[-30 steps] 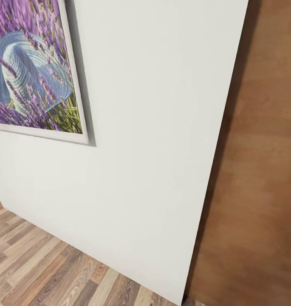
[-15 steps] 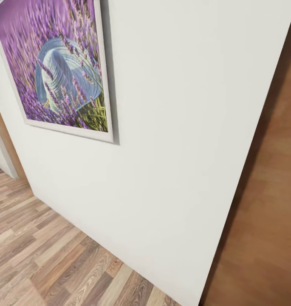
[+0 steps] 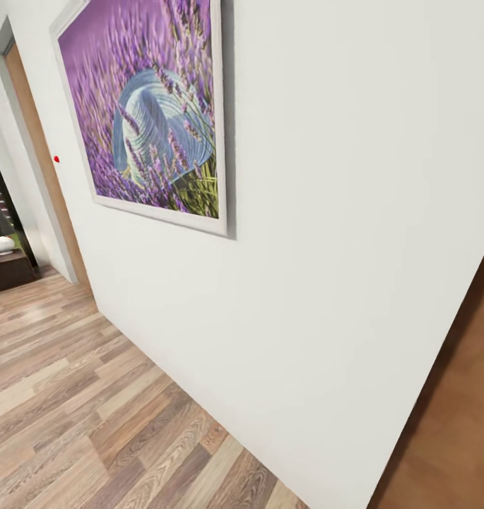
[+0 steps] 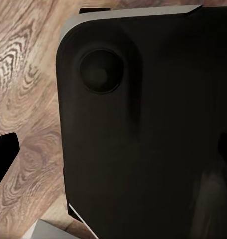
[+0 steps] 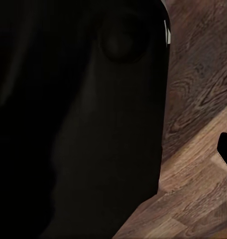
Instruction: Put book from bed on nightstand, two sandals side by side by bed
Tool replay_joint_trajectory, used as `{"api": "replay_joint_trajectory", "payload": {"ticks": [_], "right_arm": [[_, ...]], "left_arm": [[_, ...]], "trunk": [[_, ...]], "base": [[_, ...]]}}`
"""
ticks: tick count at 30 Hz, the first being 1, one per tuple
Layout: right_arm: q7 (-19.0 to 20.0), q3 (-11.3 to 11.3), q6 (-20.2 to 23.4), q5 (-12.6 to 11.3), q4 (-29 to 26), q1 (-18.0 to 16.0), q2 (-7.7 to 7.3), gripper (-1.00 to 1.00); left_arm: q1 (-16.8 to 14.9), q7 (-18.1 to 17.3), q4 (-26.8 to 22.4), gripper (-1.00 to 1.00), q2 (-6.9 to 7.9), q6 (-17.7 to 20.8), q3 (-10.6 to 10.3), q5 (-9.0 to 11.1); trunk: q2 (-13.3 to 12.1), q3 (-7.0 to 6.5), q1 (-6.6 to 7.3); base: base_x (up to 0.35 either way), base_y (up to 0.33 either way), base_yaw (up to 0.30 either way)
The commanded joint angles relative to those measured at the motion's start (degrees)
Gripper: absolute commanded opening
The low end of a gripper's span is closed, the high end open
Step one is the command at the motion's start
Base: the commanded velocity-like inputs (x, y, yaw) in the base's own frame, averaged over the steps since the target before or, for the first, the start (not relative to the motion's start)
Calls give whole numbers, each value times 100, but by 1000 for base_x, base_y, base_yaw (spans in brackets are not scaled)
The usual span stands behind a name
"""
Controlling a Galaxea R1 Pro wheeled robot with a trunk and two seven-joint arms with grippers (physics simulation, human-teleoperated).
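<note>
Head view: white wall (image 3: pixel 326 247) with a framed lavender-and-hat picture (image 3: pixel 153 113), wood plank floor (image 3: pixel 79 417) below, a brown door (image 3: pixel 44 162) and a dark cabinet (image 3: pixel 7 268) at far left (door and cabinet are new against the earlier frame, the picture sitting further right as the camera swung). Wrist views: black robot body panel (image 4: pixel 143 129) over floor planks; a dark sliver at each frame's edge may be a finger, so whether either gripper is apart or together cannot be told. Book, bed and sandals: location not shown.

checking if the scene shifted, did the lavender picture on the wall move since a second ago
No. The lavender picture keeps its place on the white wall; both slid rightward in the head view together, with a doorway coming into sight at left, so the camera turned.
</note>
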State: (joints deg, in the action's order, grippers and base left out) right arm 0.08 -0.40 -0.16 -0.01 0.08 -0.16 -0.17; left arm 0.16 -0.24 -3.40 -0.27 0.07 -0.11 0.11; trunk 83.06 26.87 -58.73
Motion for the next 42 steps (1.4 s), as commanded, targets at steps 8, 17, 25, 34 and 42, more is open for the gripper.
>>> {"api": "replay_joint_trajectory", "payload": {"ticks": [8, 17, 25, 34, 42], "right_arm": [[1, -3, -2, -8, 2, -2, 0, 100], [1, 4, -2, -8, 1, -2, -8, 100], [2, 3, -2, -8, 2, -2, -5, 100], [4, 7, -2, -8, 3, -2, -12, 100], [4, 7, -2, -8, 1, -2, -12, 100]], "left_arm": [[2, -2, -3, 100, 1, -60, -5, -8], [2, -2, -3, 100, 1, -68, -6, -11], [2, -2, -11, 100, 1, -70, 1, -11], [2, -2, -12, 100, 4, -205, -1, -13], [2, -2, -4, 100, 4, -754, 2, -14]], "trunk": [[2, 4, 0], [2, 4, 0], [2, 4, 0], [2, 4, 0], [2, 4, 0]], "base": [[0, 0, 294], [0, 0, 294], [0, 0, 294], [0, 0, 294], [0, 0, 294]]}}
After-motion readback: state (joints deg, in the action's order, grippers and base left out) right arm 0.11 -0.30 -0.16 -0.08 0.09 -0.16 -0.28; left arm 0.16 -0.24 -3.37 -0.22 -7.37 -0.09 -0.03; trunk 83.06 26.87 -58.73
